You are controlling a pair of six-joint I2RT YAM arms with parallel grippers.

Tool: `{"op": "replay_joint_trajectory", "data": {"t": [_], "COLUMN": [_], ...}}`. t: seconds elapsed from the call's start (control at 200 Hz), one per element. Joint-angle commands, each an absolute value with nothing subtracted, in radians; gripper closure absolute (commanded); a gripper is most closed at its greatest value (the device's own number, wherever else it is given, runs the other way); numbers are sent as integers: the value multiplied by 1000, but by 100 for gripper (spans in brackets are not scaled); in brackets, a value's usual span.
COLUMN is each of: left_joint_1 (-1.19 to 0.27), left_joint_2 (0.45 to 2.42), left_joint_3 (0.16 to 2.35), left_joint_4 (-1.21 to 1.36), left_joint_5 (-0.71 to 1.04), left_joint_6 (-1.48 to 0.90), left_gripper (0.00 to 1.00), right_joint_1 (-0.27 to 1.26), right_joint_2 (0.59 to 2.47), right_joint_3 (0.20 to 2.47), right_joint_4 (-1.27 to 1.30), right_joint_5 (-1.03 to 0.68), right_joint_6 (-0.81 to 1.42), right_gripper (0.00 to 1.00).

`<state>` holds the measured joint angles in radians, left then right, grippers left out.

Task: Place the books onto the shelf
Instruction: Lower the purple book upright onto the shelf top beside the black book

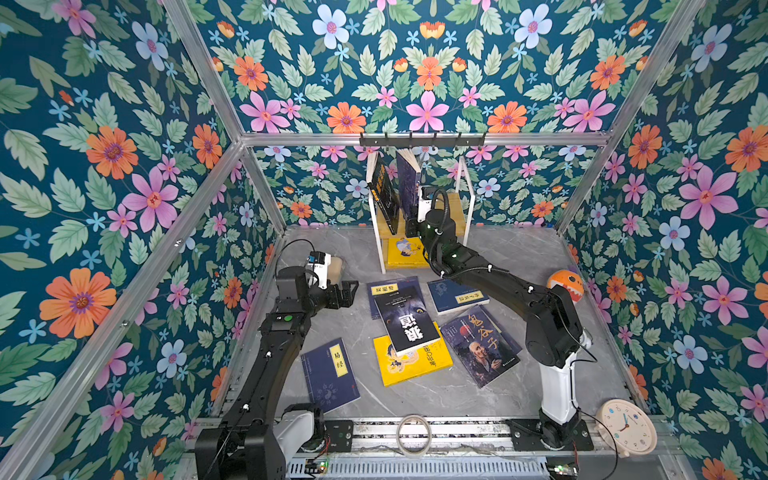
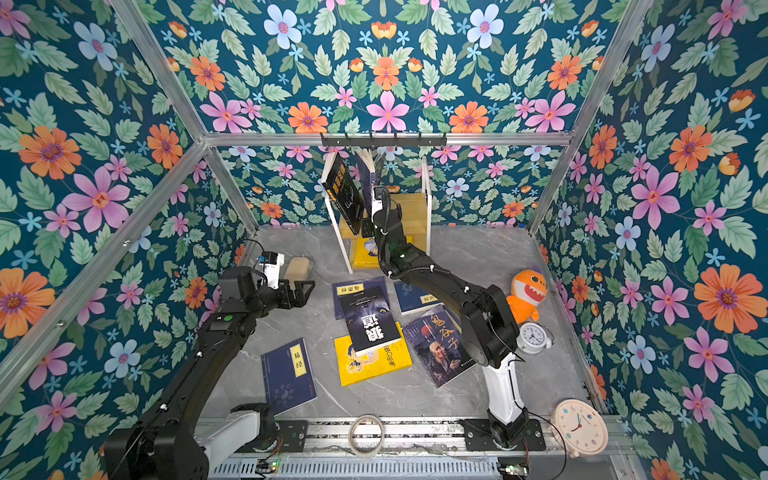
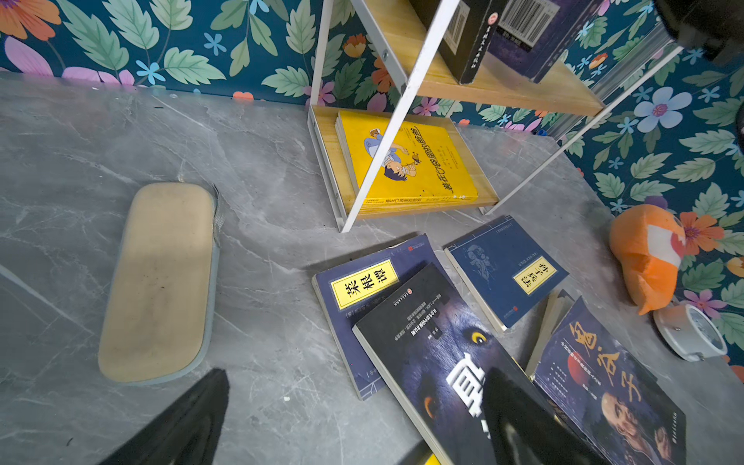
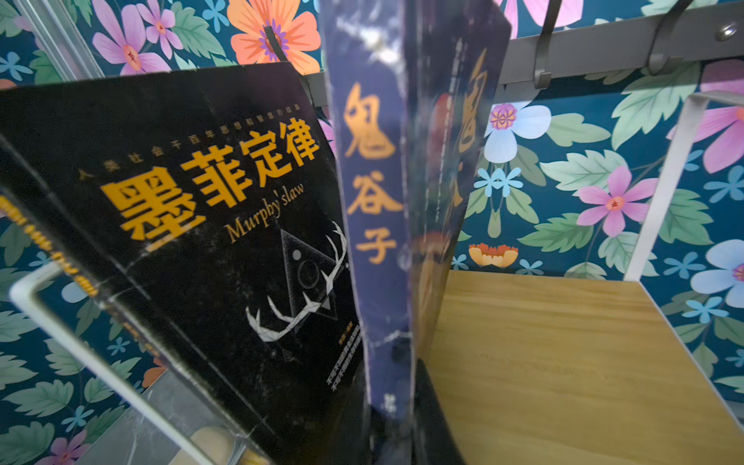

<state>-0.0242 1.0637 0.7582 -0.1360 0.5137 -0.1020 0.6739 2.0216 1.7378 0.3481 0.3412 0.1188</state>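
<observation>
Grey marble-look tabletop (image 1: 498,399), floral wallpaper on every wall. The shelf (image 1: 455,208) is standing against the back wall, under a black hook rail (image 1: 422,139).

The right gripper (image 4: 402,426) is reaching in over the shelf's upper board. It is clenching the foot of a navy book (image 4: 372,193) with a gold title and holding it upright, spine facing the wrist camera, lower edge down at the board. Just to this gripper's left, a black book (image 4: 193,225) with orange lettering is leaning outward against the shelf's white end frame. Contact between the two books cannot be made out. Directly beneath the gripper, a yellow book (image 3: 406,161) is lying flat on the lower board.

Behind that gripper, back along its arm, more books are lying on the table. A wolf-cover book (image 1: 407,320) is overlapping a second yellow book (image 1: 415,361) and a labelled navy book (image 1: 384,289). A small blue book (image 1: 457,296) and an old-man cover (image 1: 484,353) are lying beneath the arm.

The left gripper (image 1: 353,294) is hovering well above the table, jaws spread wide, grasping nothing. The pile is lying just ahead of its fingertips. A beige pad (image 3: 157,282) is lying just beside it on the back-wall side, and a lone navy book (image 1: 330,374) is lying behind it, beside its arm.

Well apart from both grippers, an orange plush toy (image 2: 525,291), an alarm clock (image 2: 534,337), a round clock (image 1: 625,428) and a tape roll (image 1: 413,434) are sitting at the edges.
</observation>
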Motion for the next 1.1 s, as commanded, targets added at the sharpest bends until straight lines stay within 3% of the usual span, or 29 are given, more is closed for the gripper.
{"op": "replay_joint_trajectory", "data": {"t": [0.0, 0.43, 0.695, 1.095], "left_joint_1": [-23, -23, -23, -17], "left_joint_2": [1066, 1061, 1063, 1058], "left_joint_3": [759, 752, 752, 743], "left_joint_4": [-130, -126, -123, -120], "left_joint_5": [508, 509, 500, 515], "left_joint_6": [-94, -93, -92, -95], "left_gripper": [0, 0, 0, 0], "right_joint_1": [676, 676, 676, 651], "right_joint_2": [2026, 2030, 2016, 1943], "right_joint_3": [1731, 1706, 1683, 1554], "right_joint_4": [374, 391, 409, 480], "right_joint_5": [293, 165, 84, -127], "right_joint_6": [117, 113, 87, 20], "right_gripper": [94, 80, 67, 34]}}
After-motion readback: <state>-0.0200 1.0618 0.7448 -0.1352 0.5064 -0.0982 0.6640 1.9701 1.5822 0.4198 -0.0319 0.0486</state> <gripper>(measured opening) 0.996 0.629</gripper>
